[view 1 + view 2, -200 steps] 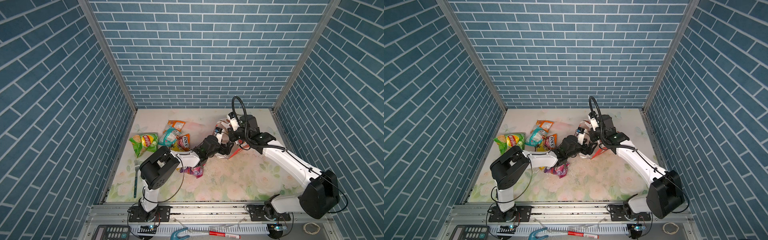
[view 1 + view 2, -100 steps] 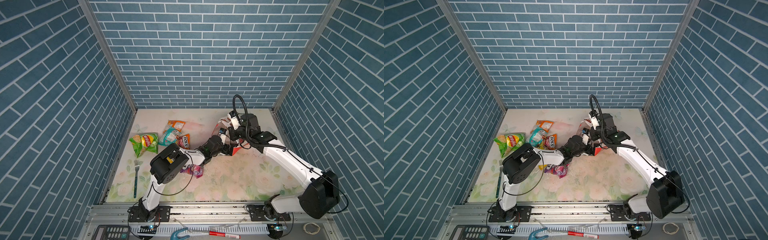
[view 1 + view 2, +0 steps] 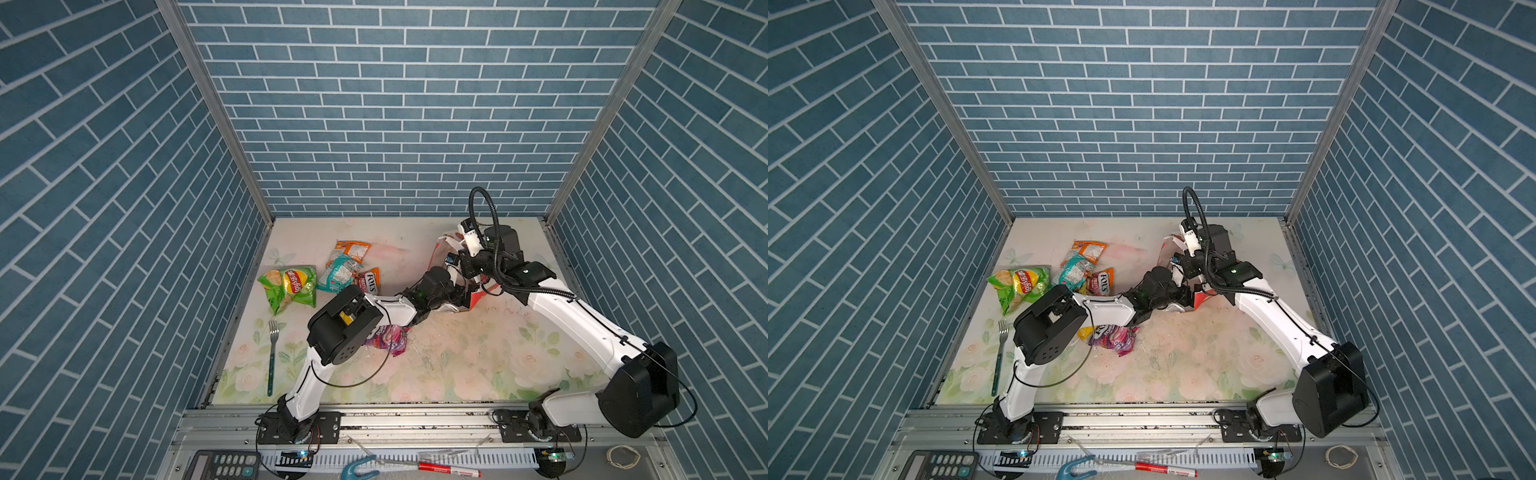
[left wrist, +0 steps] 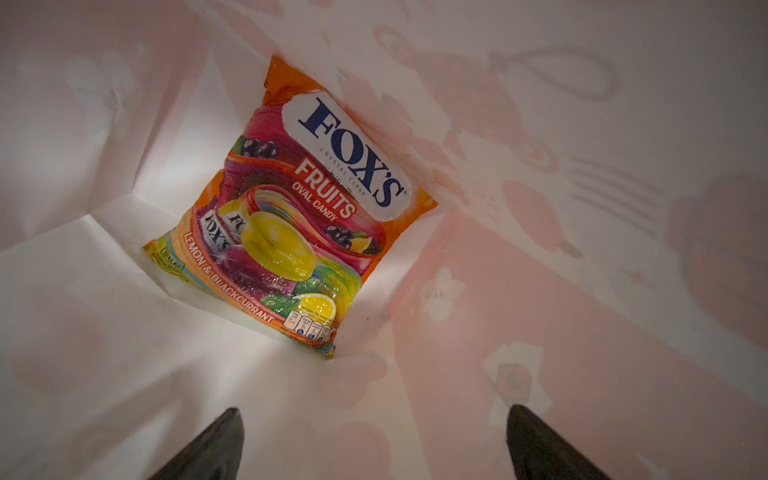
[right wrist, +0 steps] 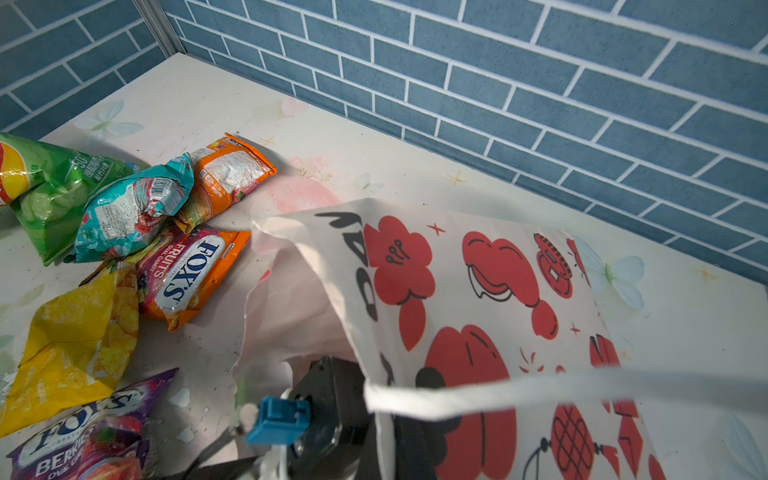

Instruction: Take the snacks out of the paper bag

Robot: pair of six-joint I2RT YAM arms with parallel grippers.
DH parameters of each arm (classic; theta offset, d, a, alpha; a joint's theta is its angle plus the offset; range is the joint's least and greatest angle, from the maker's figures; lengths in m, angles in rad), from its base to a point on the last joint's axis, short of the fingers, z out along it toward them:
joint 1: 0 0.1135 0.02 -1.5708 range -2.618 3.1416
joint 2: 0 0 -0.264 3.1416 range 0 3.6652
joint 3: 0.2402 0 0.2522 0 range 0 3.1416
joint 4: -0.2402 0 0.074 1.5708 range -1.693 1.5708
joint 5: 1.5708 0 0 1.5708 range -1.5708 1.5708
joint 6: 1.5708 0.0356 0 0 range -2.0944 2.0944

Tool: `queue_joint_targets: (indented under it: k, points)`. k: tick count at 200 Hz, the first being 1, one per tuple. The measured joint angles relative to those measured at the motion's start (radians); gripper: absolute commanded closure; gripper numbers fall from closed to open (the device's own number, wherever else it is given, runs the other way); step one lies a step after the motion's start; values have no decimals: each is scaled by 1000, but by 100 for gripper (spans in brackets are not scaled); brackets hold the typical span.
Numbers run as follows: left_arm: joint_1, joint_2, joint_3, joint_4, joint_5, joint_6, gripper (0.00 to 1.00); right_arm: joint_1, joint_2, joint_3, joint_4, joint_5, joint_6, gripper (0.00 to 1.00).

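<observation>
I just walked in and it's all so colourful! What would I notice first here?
The bright FOX'S candy packet lying alone at the bottom of the paper bag, with the left gripper open, pointing at it. Next, the green Lay's bag among the packets piled outside the bag.

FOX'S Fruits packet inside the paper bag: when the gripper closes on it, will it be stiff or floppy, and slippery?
Probably floppy: the FOX'S Fruits packet looks like thin, bulging film, so it may sag. Its glossy face glints, so it could slip in the fingers. It rests at the bottom of the paper bag, so a push may jam it.
</observation>
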Motion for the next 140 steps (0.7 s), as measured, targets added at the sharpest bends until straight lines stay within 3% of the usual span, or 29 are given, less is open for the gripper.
queue_joint_targets:
  k: [140]
  points:
    - [22,44,145,-183,108,-43,0,0,-11,-17,48,3,-58,100]
